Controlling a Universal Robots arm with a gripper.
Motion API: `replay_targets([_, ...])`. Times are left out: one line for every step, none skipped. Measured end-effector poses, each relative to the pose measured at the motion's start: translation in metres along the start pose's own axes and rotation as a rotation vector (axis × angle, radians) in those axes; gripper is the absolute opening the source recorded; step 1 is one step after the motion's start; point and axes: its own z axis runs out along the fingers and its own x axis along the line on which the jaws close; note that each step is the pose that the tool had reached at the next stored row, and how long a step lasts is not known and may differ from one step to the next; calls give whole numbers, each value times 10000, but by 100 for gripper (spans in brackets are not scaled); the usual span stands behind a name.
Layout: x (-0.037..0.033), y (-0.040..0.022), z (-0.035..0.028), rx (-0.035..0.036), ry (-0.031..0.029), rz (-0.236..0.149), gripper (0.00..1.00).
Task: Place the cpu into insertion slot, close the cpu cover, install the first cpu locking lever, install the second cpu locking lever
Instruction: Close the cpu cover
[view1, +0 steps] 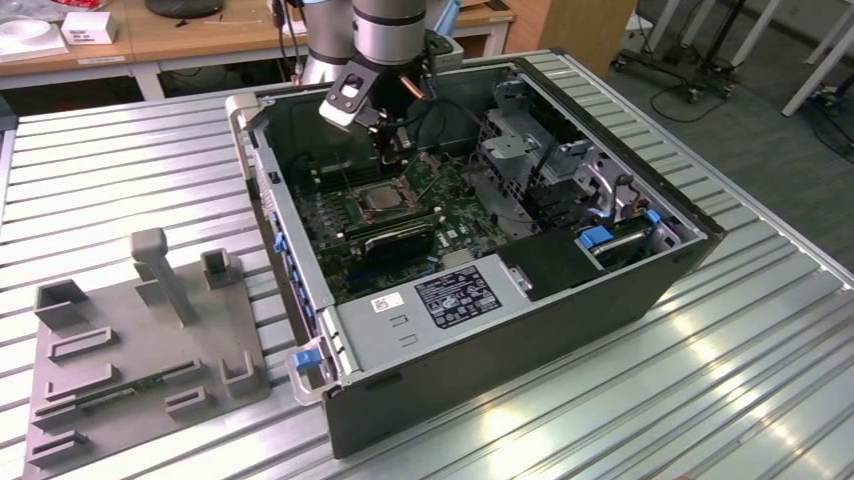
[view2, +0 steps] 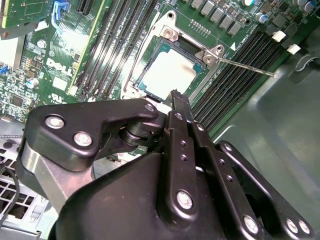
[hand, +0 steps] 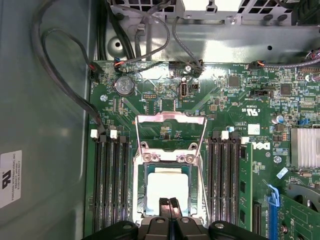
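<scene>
First wrist view looks straight down on the green motherboard (hand: 225, 95). The cpu (hand: 167, 187) already lies flat in the insertion slot (hand: 145, 192), its pale metal top bare and square to the rim. By my reading, the placing step is done.

The cpu cover (hand: 170, 118) appears to be lifted. Its silver frame stands beyond the socket on the side away from the claw, and bare board shows through its cut-out. I cannot be sure of its exact angle.

In the second wrist view a thin locking lever (view2: 247, 67) sticks out free over the black memory slots (view2: 235, 75), so it looks unlatched. Closing the cover and both levers seem to be left to do.

The claw (hand: 169, 204) is drawn narrow, with its two fingertips (hand: 164, 202) almost touching each other and nothing held between them. They sit above the edge of the cpu (view2: 167, 75) nearest the arm. I cannot tell whether they touch the metal or hang just clear of it. The cover lies on the far side of the chip from the tips.

In the exterior view the claw (view1: 391, 150) reaches down into the open computer case (view1: 534, 300). The case lies across the middle of the slatted metal counter (view1: 120, 170), and the cpu (view1: 379, 197) sits just below the tips. A grey parts fixture (view1: 134, 340) rests toward the counter's near corner, on the exterior view's left.
</scene>
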Motion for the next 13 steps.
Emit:
replay_targets([0, 0, 0, 0, 0, 0, 11])
replay_targets([0, 0, -2, 2, -2, 0, 11])
replay_targets([0, 0, -3, 1, -2, 0, 11])
replay_targets([0, 0, -3, 2, -3, 0, 11])
replay_targets([0, 0, -4, 2, -3, 0, 11])
replay_targets([-1, 0, -9, 4, -8, 0, 11])
replay_targets([0, 0, -14, 5, -8, 0, 11])
replay_targets([0, 0, -16, 2, -4, 0, 11])
replay_targets([0, 1, -21, 2, -3, 0, 11])
replay_targets([0, 1, -25, 2, -3, 0, 11])
replay_targets([1, 1, -28, 2, -3, 0, 11])
replay_targets([1, 1, -31, 1, -2, 0, 11])
replay_targets([1, 1, -34, 1, -2, 0, 11])
